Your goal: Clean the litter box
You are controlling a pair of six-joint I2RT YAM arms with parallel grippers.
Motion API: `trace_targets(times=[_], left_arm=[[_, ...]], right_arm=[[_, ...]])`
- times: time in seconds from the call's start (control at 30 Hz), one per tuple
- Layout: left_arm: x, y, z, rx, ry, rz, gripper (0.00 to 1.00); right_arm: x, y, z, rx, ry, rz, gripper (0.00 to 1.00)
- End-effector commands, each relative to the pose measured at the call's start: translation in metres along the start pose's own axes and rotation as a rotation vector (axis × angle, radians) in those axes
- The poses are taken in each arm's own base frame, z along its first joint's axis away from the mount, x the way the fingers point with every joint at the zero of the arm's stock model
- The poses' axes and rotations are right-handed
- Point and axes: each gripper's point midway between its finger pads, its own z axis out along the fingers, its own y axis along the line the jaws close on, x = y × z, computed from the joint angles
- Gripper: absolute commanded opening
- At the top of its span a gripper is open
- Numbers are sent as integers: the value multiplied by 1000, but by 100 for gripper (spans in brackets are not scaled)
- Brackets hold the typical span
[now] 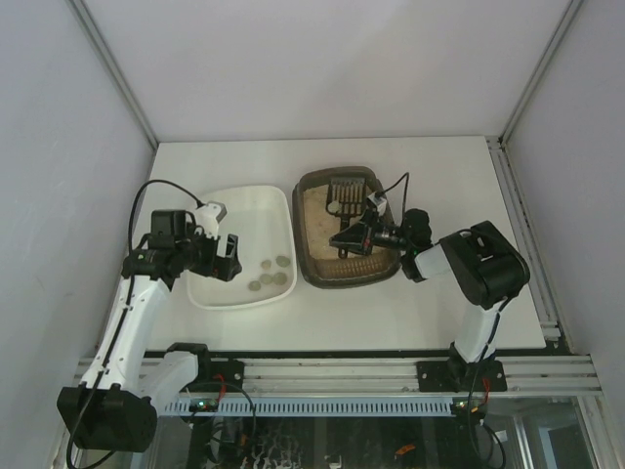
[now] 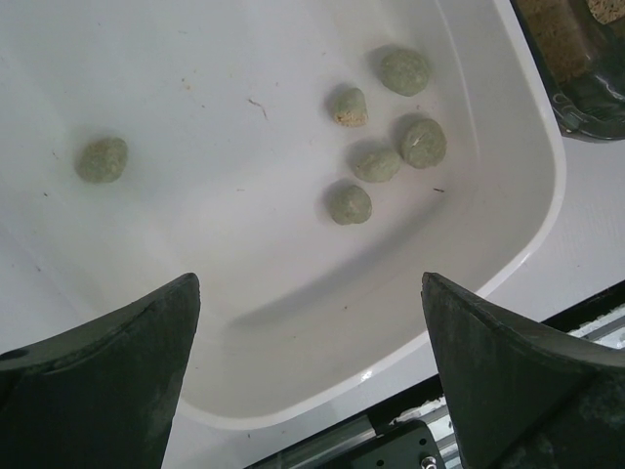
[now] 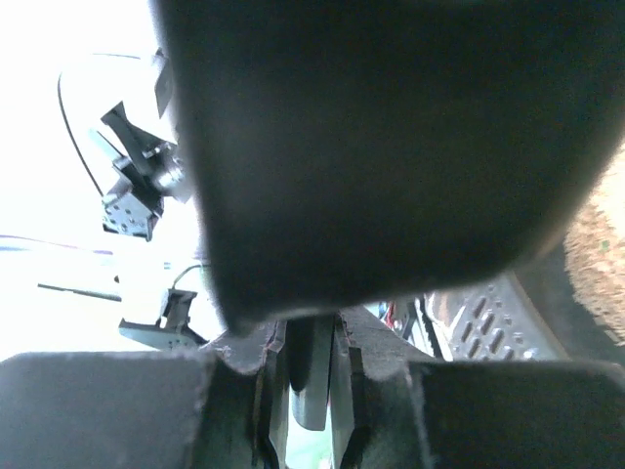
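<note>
The litter box sits just right of centre in the top view, on the white bench. It lies close beside a white tray on its left. The right hand reaches over the box and is clamped on a dark slotted scoop that lies over the sand. The left hand hangs over the tray's left part, near some greenish clumps.

The left wrist view has that left hand spread wide, holding nothing. Six clumps lie on the tray floor above it, and a corner of the box shows at upper right.

In the right wrist view the right hand is pressed together on the scoop's handle at bottom centre. The blade shows large and dark at the top.

The box looks like stiff, smooth plastic made heavy by loose sand. It would likely slide under a push and spill if tipped. The thick rim seems the best place to hold it.
</note>
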Motion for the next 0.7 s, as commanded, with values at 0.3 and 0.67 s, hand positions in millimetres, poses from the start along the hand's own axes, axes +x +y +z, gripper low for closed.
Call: trace_targets(times=[0.3, 0.67], left_arm=[[-3, -3, -2, 20, -14, 29, 100], [-2, 1, -11, 24, -3, 23, 100]], right_arm=[[-7, 17, -7, -51, -33, -80, 0], [10, 13, 6, 16, 51, -119, 0]])
